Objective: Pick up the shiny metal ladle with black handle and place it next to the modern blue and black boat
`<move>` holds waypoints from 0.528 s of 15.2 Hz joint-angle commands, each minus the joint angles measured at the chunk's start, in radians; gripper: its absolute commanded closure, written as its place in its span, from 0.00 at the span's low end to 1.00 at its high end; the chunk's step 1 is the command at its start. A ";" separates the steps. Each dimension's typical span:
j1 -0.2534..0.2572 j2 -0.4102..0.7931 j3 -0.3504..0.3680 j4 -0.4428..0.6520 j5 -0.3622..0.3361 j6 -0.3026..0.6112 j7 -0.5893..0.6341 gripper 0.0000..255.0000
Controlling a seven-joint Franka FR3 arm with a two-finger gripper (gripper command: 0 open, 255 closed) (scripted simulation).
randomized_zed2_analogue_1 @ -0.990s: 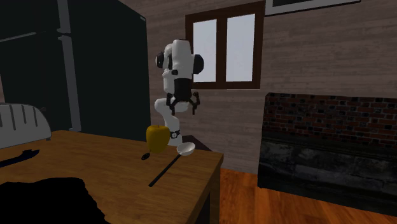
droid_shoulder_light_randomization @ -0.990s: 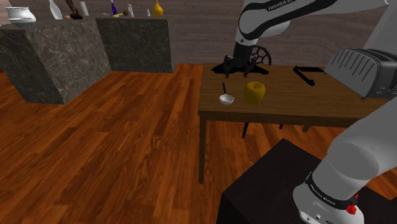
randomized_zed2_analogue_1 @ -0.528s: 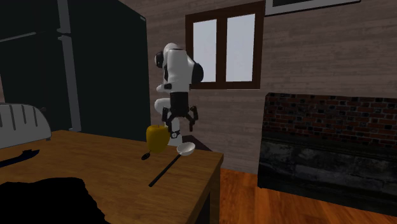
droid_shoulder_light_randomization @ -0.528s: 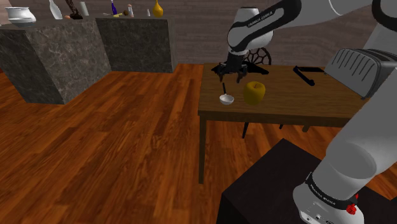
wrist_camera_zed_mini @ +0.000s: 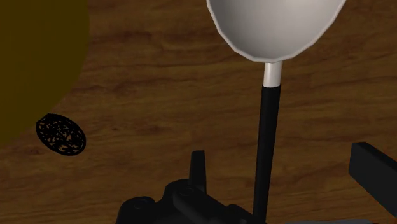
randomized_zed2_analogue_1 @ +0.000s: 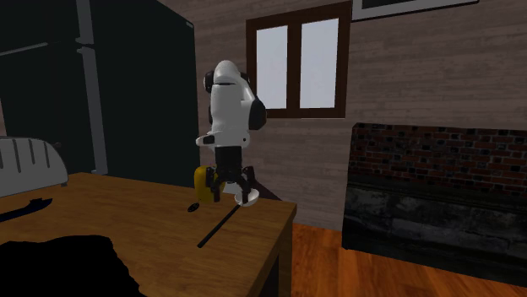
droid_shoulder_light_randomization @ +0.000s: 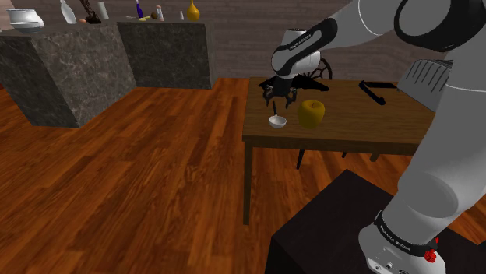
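The ladle lies on the wooden table [droid_shoulder_light_randomization: 350,128], its pale bowl [droid_shoulder_light_randomization: 276,121] near the edge at the shoulder view's left and its thin black handle [randomized_zed2_analogue_1: 218,228] running back from the bowl [randomized_zed2_analogue_1: 247,197]. My gripper [droid_shoulder_light_randomization: 278,100] hangs low over it, pointing down. In the wrist view the bowl [wrist_camera_zed_mini: 273,25] lies ahead and the handle [wrist_camera_zed_mini: 266,146] runs between my fingers [wrist_camera_zed_mini: 198,167], which stand apart and do not touch it. My gripper [wrist_camera_zed_mini: 286,168] is open. A flat dark long thing [droid_shoulder_light_randomization: 372,92], perhaps the boat, lies further back on the table.
A yellow rounded object [droid_shoulder_light_randomization: 311,114] stands right beside the ladle, with a small black disc [wrist_camera_zed_mini: 60,133] near it. A grey toaster [droid_shoulder_light_randomization: 444,86] sits at the table's far end. Stone counters [droid_shoulder_light_randomization: 78,66] stand across the wooden floor. My black stand [droid_shoulder_light_randomization: 327,233] is below.
My arm has swung over and lowered the gripper from above the table's back down to just over the ladle's handle. The ladle has not moved.
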 commanded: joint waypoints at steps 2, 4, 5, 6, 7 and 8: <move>0.000 0.034 0.000 0.004 0.003 0.030 0.002 0.00; 0.000 0.052 0.001 0.002 0.004 0.051 0.001 0.00; 0.000 0.062 0.001 0.001 0.005 0.061 0.001 0.00; 0.000 0.067 0.002 0.000 0.005 0.067 0.001 0.00; 0.000 0.067 0.002 0.000 0.005 0.067 0.001 0.00; 0.000 0.067 0.002 0.000 0.005 0.067 0.001 0.00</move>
